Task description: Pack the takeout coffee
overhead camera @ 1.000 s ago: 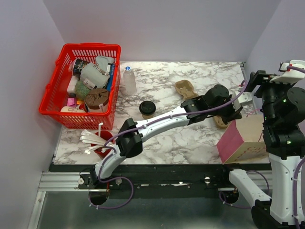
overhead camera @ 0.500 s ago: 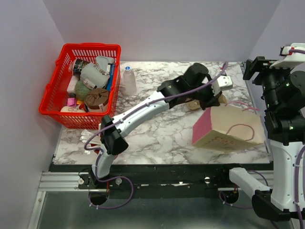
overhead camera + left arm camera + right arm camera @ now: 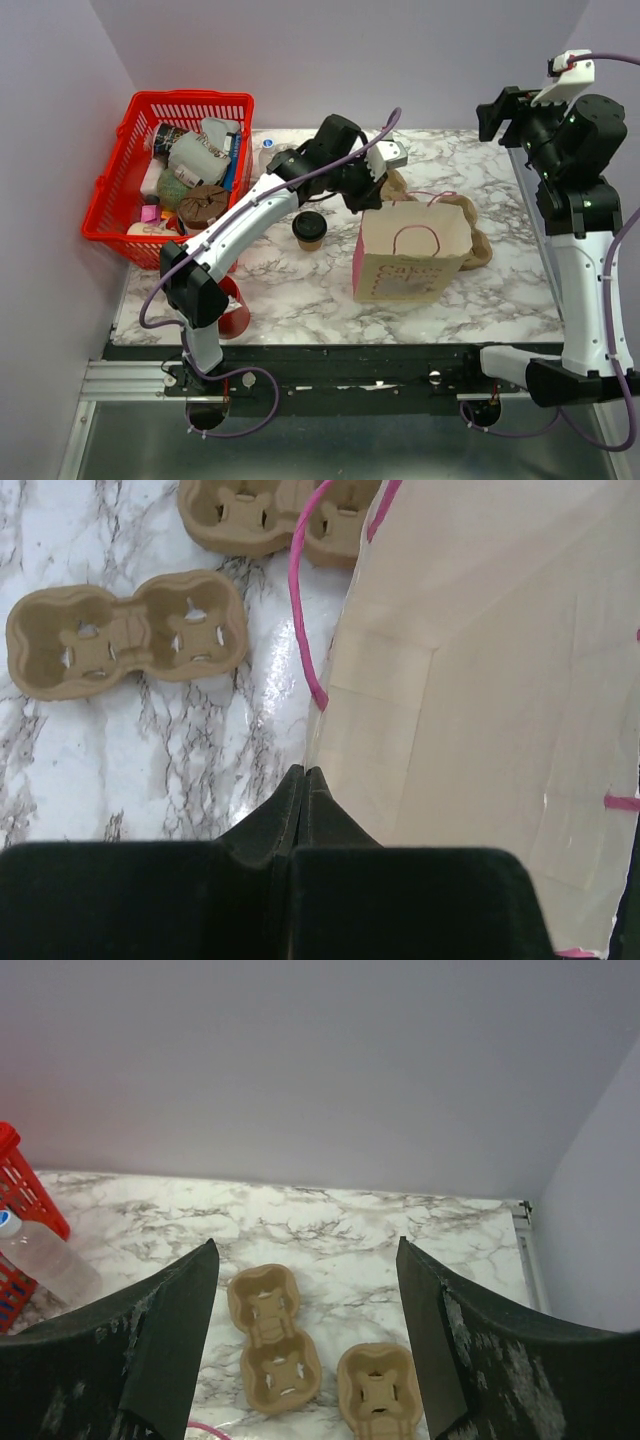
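Observation:
The takeout coffee (image 3: pixel 309 228), a small kraft cup with a black lid, stands on the marble table left of the paper bag (image 3: pixel 412 258). The bag stands upright and open, with pink handles. My left gripper (image 3: pixel 368 196) is shut on the bag's top left rim. In the left wrist view the fingers (image 3: pixel 305 775) pinch the rim of the bag (image 3: pixel 480 680) beside its pink handle (image 3: pixel 297 600). My right gripper (image 3: pixel 502 112) is raised high at the back right, open and empty (image 3: pixel 305 1243). The cup is out of both wrist views.
A red basket (image 3: pixel 110 200) of items stands at the left with a bottle (image 3: pixel 270 168) beside it. Two pulp cup carriers (image 3: pixel 396 186) (image 3: pixel 478 240) lie behind the bag and also show in the wrist views (image 3: pixel 125 635) (image 3: pixel 272 1345). A red cup (image 3: pixel 232 312) sits at the front left.
My left gripper has dragged the bag from the front right to the table's middle and stood it upright. The right arm has moved back.

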Controlling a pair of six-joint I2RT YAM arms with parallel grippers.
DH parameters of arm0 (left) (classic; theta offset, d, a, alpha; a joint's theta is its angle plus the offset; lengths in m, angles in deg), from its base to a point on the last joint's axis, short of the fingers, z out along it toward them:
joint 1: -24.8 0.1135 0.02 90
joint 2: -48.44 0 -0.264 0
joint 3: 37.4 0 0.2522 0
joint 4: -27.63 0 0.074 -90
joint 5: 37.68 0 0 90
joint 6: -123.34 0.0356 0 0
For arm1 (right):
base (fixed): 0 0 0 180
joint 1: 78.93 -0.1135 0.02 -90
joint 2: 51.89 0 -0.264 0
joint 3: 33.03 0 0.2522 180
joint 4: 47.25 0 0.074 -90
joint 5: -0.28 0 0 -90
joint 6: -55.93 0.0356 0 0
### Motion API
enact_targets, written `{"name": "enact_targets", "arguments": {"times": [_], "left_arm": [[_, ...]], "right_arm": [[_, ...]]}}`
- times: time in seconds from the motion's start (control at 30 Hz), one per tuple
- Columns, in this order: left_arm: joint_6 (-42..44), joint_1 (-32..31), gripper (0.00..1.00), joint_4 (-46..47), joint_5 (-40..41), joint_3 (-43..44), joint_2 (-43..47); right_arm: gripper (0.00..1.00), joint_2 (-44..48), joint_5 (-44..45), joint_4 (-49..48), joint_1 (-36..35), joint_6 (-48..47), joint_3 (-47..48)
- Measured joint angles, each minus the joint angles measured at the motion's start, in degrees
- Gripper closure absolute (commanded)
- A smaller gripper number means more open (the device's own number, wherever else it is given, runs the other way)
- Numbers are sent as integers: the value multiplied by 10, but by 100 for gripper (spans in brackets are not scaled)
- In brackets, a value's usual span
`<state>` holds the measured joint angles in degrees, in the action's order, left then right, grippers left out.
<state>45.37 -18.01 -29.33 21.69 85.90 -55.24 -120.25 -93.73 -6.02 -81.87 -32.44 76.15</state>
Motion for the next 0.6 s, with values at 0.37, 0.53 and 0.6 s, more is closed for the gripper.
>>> {"name": "enact_targets", "arguments": {"times": [0.37,0.53,0.6], "left_arm": [[36,36,100,-45,-3,56,-8],[57,63,53,-71,-5,63,-8],[58,67,47,-76,-4,61,-8]], "right_arm": [[20,-72,-42,0,0,12,65],[19,-83,-49,0,0,15,68],[19,-88,-52,0,0,17,68]]}}
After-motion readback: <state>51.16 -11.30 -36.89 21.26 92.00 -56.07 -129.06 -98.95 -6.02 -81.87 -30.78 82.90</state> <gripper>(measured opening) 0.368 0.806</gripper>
